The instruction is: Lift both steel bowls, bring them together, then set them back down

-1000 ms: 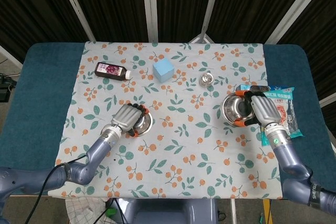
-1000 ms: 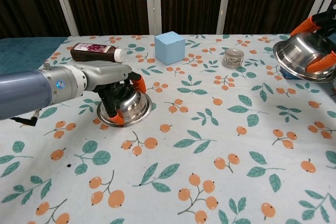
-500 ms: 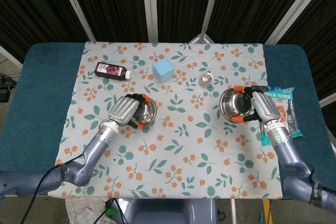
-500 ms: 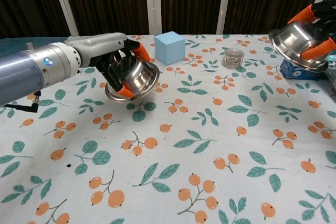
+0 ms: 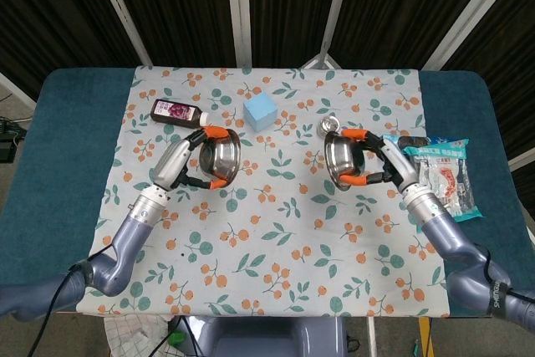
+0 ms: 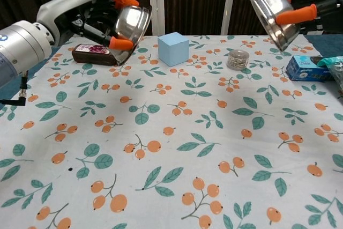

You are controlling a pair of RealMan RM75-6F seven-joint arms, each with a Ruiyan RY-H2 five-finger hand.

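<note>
Dark slatted panels close off the back of the room, and below them sits the table (image 5: 50, 165) with its leaf-and-berry cloth (image 6: 177, 148). I have both bowls off the cloth. My left hand (image 6: 80, 17) grasps the left steel bowl (image 6: 131, 25), orange fingertips gripping its outer wall, above the left part of the cloth toward the far edge. My right hand (image 6: 316, 9) grasps the right steel bowl (image 6: 270, 17) the same way, above the right part toward the far edge. Both bowls are tipped on their sides with their mouths turned toward each other, and they hang well apart.

As I judge it, the step now is bringing them together over the middle. I want both arms to close in evenly so the rims meet square, at matching height, which I should check in the chest view since the head view hides height. The blue cube (image 5: 260, 111) stands near the far edge between the two bowls and the small jar (image 5: 330, 127) stands just beside the right bowl, so I should stay high enough to pass over both. The dark bottle (image 5: 178, 112) lies toward the far left corner, beyond my left hand, and the snack packets (image 5: 447, 175) lie at the right edge. Steel on fingertips will likely slip, so I would touch gently, no knock, and keep the grips firm.
</note>
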